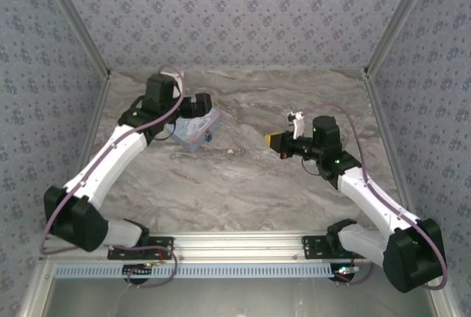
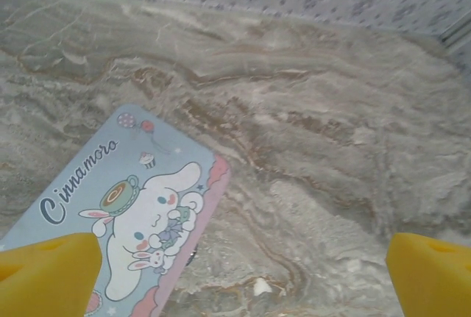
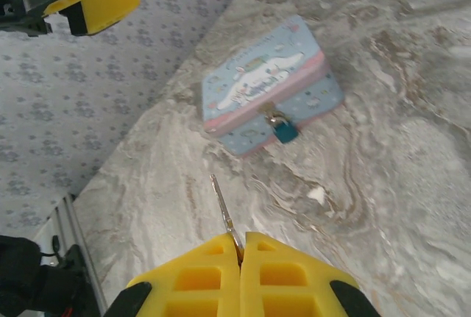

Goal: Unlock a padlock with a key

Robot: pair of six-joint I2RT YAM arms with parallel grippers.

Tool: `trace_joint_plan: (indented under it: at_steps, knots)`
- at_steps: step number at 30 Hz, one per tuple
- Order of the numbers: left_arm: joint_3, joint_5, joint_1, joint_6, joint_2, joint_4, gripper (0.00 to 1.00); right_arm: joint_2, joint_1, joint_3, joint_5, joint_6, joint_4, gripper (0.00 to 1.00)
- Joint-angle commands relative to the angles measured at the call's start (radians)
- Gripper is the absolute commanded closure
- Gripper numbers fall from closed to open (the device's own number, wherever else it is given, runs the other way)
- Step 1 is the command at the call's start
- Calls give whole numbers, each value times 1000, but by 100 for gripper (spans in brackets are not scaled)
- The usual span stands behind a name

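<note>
Right tool: pinching key; padlock hanging well ahead on tin.
Left tool: standing spread.
Tin lettering: reading "Cinnamoro".

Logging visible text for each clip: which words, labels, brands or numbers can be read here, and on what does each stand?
"Cinnamoro": cursive script on the cartoon lid of the tin box, left wrist view; nothing readable after those letters.
The same lid script in the right wrist view: too small and blurred to read.
padlock: no legible marking.
Top external view: nothing legible.
</note>
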Motion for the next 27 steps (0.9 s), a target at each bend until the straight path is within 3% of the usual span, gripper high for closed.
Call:
trace_joint_plan:
  at_steps: [1,11,27]
  knots:
    - [49,-53,5,32,73,-66,1,-12,-2,-35,62,3,-53,100]
    - [169,-31,4,83,317,-95,15,10,3,-100,159,36,-91,100]
    - [403,-35,-69,167,609,-107,16,61,1,-104,174,34,-111,100]
